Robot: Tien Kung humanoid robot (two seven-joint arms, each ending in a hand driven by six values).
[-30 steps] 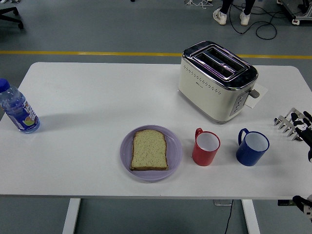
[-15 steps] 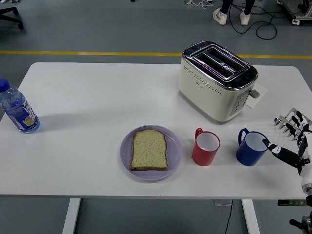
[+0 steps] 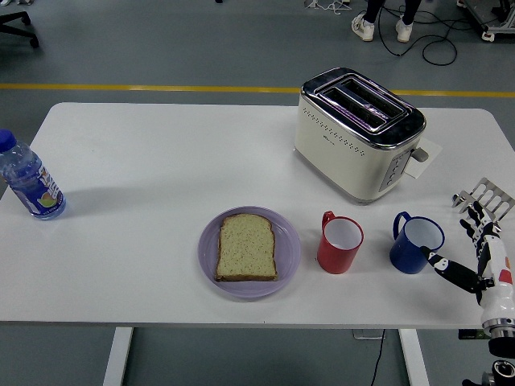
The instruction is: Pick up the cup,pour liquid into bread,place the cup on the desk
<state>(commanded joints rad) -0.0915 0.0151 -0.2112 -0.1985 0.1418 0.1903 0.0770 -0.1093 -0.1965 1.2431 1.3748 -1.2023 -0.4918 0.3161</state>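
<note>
A grey floor with a yellow line lies beyond the white table (image 3: pixel 161 161). The right hand (image 3: pixel 481 245), fingers spread and empty, sits just right of the glossy blue cup (image 3: pixel 417 244); wrap its round wall squarely. The rough bread (image 3: pixel 247 247) lies farther left, beyond the red cup (image 3: pixel 339 244), on a smooth purple plate (image 3: pixel 286 265).

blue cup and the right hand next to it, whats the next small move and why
Probably ease the right hand a little further left so it wraps around the blue cup. The fingers are spread and hold nothing; one reaches toward the cup's lower right side, and I cannot tell if it touches. The cup stands upright on the table, its handle turned away from the hand, so the body is the side to grasp.
</note>
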